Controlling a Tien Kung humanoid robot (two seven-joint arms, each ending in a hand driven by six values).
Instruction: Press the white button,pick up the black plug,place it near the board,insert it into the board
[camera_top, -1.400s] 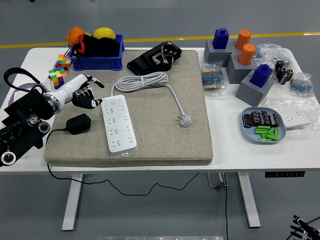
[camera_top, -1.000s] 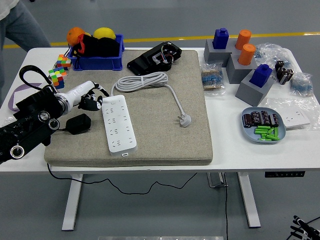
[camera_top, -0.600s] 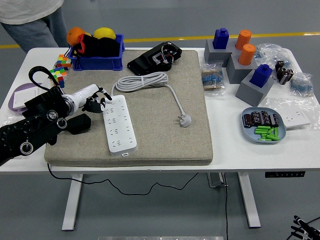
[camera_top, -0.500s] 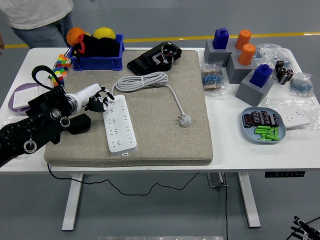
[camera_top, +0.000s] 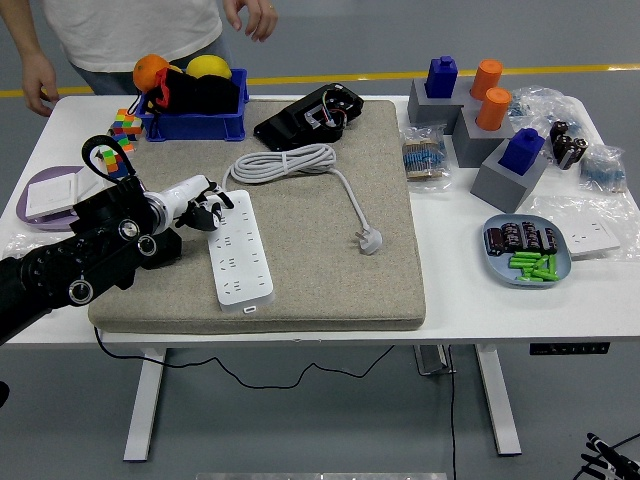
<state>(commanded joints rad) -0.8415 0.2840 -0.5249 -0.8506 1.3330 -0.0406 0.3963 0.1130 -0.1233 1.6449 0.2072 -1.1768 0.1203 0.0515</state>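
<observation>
- The white power strip (camera_top: 239, 250) is laid lengthwise on the grey mat (camera_top: 330, 260), near the mat's left side, with its far end toward the coiled cable.
- A small tab (camera_top: 249, 309) is seen at the near end of the strip, close to the mat's front edge.
- The left robot hand (camera_top: 205, 206) is placed at the far left corner of the strip, with the fingers curled over its edge; nothing is seen to be grasped, and it cannot be told for sure whether the strip is touched.
- The black plug (camera_top: 165, 250) is mostly covered by the black left arm (camera_top: 75, 270); only a dark part of it is seen on the mat, just left of the strip.
- The white cable (camera_top: 285, 160) is coiled on the mat behind the strip, and its white plug (camera_top: 370, 240) is laid to the right, well apart from the strip.
- A black device (camera_top: 310, 115) is set on the far edge of the mat.
- A blue bin (camera_top: 195, 120) with orange and yellow things stands on the desk (camera_top: 500, 300) at the far left, with a colour cube (camera_top: 124, 124) beside it.
- At the right side of the desk, grey blocks (camera_top: 505, 170) with blue and orange pieces and a blue plate (camera_top: 528, 250) with green parts are seen.
- A person (camera_top: 130, 30) in a white shirt stands at the far left side; one hand (camera_top: 40, 88) is held near the desk's far left corner.
</observation>
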